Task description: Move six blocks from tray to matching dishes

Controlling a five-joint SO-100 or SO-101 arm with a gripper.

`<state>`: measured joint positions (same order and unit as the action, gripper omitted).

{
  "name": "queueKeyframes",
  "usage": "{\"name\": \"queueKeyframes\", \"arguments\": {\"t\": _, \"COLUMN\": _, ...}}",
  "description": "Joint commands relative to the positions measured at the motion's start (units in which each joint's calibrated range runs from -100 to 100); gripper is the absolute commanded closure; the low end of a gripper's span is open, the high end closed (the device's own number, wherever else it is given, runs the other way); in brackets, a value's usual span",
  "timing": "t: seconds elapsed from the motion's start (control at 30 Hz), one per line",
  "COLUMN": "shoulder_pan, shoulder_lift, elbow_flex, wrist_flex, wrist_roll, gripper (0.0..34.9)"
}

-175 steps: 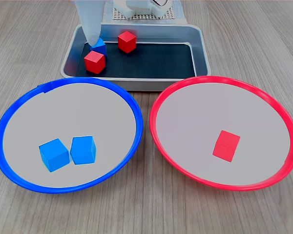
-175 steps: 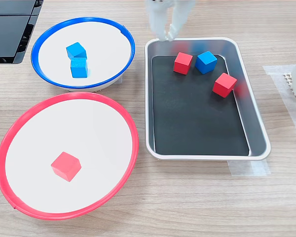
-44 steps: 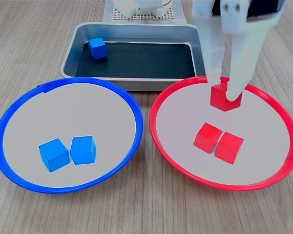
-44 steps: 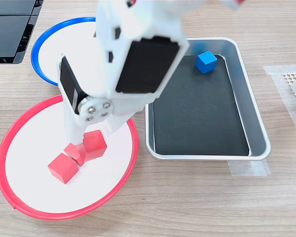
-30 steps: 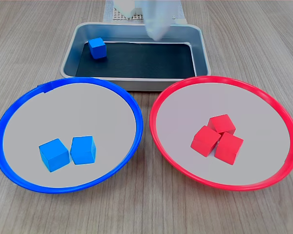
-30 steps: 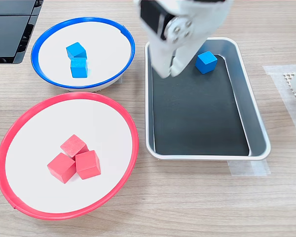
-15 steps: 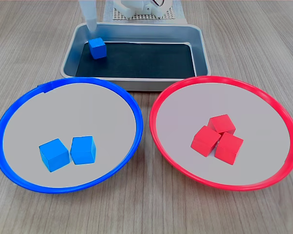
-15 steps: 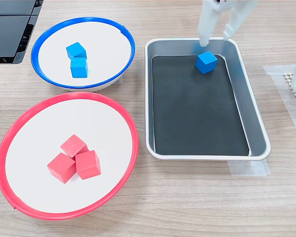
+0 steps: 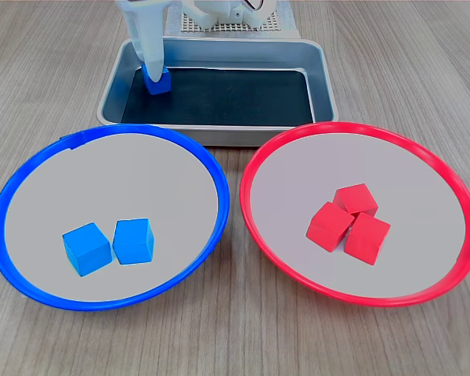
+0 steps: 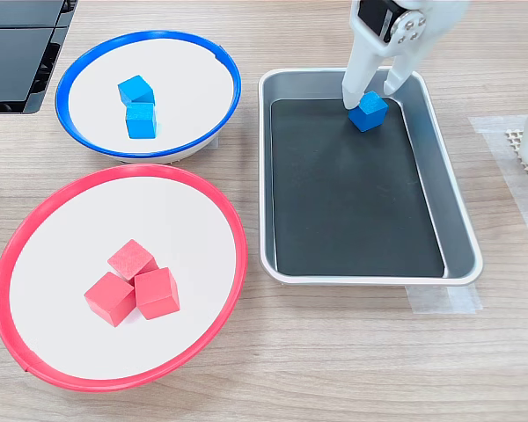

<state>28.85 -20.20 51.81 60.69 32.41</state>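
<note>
One blue block (image 9: 158, 81) (image 10: 368, 112) lies in the silver tray (image 9: 235, 98) (image 10: 352, 202), at the far-left corner in the first exterior view. My white gripper (image 9: 152, 72) (image 10: 369, 95) is open and lowered over it, one finger on each side. The blue-rimmed dish (image 9: 102, 180) (image 10: 185, 79) holds two blue blocks (image 9: 87, 248) (image 10: 135, 90), side by side. Three red blocks (image 9: 356, 200) (image 10: 132, 260) sit clustered in the red-rimmed dish (image 9: 399, 180) (image 10: 70, 237).
The arm's white base (image 9: 227, 12) stands on a mesh mat behind the tray. In the second exterior view a black device (image 10: 18, 44) lies at the top left and clear tape (image 10: 440, 299) by the tray's near corner. The table is wood-grain.
The third red block was let go in the red-rimmed dish. The gripper then swung back to the tray and came down around the blue block.
</note>
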Motion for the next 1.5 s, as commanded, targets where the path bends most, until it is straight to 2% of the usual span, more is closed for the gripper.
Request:
{"name": "queueKeyframes", "arguments": {"t": 0.0, "shoulder_pan": -1.0, "shoulder_lift": 0.0, "elbow_flex": 0.9, "wrist_flex": -2.2, "wrist_roll": 0.9, "gripper": 23.9}}
{"name": "queueKeyframes", "arguments": {"t": 0.03, "shoulder_pan": -1.7, "shoulder_lift": 0.0, "elbow_flex": 1.4, "wrist_flex": -2.9, "wrist_roll": 1.2, "gripper": 26.4}}
{"name": "queueKeyframes", "arguments": {"t": 0.07, "shoulder_pan": -2.4, "shoulder_lift": 0.1, "elbow_flex": 1.5, "wrist_flex": -3.2, "wrist_roll": 1.2, "gripper": 32.6}}
{"name": "queueKeyframes", "arguments": {"t": 0.1, "shoulder_pan": -2.8, "shoulder_lift": 0.2, "elbow_flex": 1.4, "wrist_flex": -3.3, "wrist_roll": 1.2, "gripper": 34.6}}
{"name": "queueKeyframes", "arguments": {"t": 0.23, "shoulder_pan": -6.2, "shoulder_lift": 1.0, "elbow_flex": -3.6, "wrist_flex": -0.5, "wrist_roll": -0.2, "gripper": 34.8}}
{"name": "queueKeyframes", "arguments": {"t": 0.3, "shoulder_pan": -9.6, "shoulder_lift": 2.8, "elbow_flex": -13.2, "wrist_flex": 5.9, "wrist_roll": -3.3, "gripper": 34.8}}
{"name": "queueKeyframes", "arguments": {"t": 0.4, "shoulder_pan": -14.8, "shoulder_lift": 10.7, "elbow_flex": -37.9, "wrist_flex": 15.3, "wrist_roll": -13.7, "gripper": 34.9}}
{"name": "queueKeyframes", "arguments": {"t": 0.5, "shoulder_pan": -16.2, "shoulder_lift": 23.6, "elbow_flex": -64.2, "wrist_flex": 19.4, "wrist_roll": -24.7, "gripper": 34.9}}
{"name": "queueKeyframes", "arguments": {"t": 0.63, "shoulder_pan": -16.3, "shoulder_lift": 38.0, "elbow_flex": -81.9, "wrist_flex": 16.5, "wrist_roll": -30.5, "gripper": 34.9}}
{"name": "queueKeyframes", "arguments": {"t": 0.83, "shoulder_pan": -17.0, "shoulder_lift": 43.2, "elbow_flex": -78.1, "wrist_flex": 6.0, "wrist_roll": -26.8, "gripper": 34.6}}
{"name": "queueKeyframes", "arguments": {"t": 0.93, "shoulder_pan": -17.5, "shoulder_lift": 42.3, "elbow_flex": -73.3, "wrist_flex": 4.5, "wrist_roll": -24.0, "gripper": 25.0}}
{"name": "queueKeyframes", "arguments": {"t": 1.0, "shoulder_pan": -17.6, "shoulder_lift": 41.4, "elbow_flex": -70.7, "wrist_flex": 3.9, "wrist_roll": -22.6, "gripper": 14.3}}
{"name": "queueKeyframes", "arguments": {"t": 1.07, "shoulder_pan": -17.3, "shoulder_lift": 40.4, "elbow_flex": -68.8, "wrist_flex": 3.5, "wrist_roll": -21.4, "gripper": 11.6}}
{"name": "queueKeyframes", "arguments": {"t": 1.1, "shoulder_pan": -17.1, "shoulder_lift": 39.5, "elbow_flex": -67.9, "wrist_flex": 3.2, "wrist_roll": -21.0, "gripper": 12.2}}
{"name": "queueKeyframes", "arguments": {"t": 1.13, "shoulder_pan": -16.8, "shoulder_lift": 38.3, "elbow_flex": -66.7, "wrist_flex": 2.7, "wrist_roll": -20.5, "gripper": 15.4}}
{"name": "queueKeyframes", "arguments": {"t": 1.17, "shoulder_pan": -16.4, "shoulder_lift": 36.7, "elbow_flex": -65.2, "wrist_flex": 1.8, "wrist_roll": -20.3, "gripper": 22.7}}
{"name": "queueKeyframes", "arguments": {"t": 1.2, "shoulder_pan": -15.9, "shoulder_lift": 34.2, "elbow_flex": -63.0, "wrist_flex": 0.4, "wrist_roll": -20.2, "gripper": 34.5}}
{"name": "queueKeyframes", "arguments": {"t": 1.27, "shoulder_pan": -14.7, "shoulder_lift": 26.6, "elbow_flex": -55.3, "wrist_flex": -4.1, "wrist_roll": -21.0, "gripper": 34.7}}
{"name": "queueKeyframes", "arguments": {"t": 1.37, "shoulder_pan": -13.6, "shoulder_lift": 10.4, "elbow_flex": -36.7, "wrist_flex": -16.4, "wrist_roll": -27.2, "gripper": 34.7}}
{"name": "queueKeyframes", "arguments": {"t": 1.47, "shoulder_pan": -17.3, "shoulder_lift": -7.6, "elbow_flex": -16.4, "wrist_flex": -25.0, "wrist_roll": -31.2, "gripper": 34.8}}
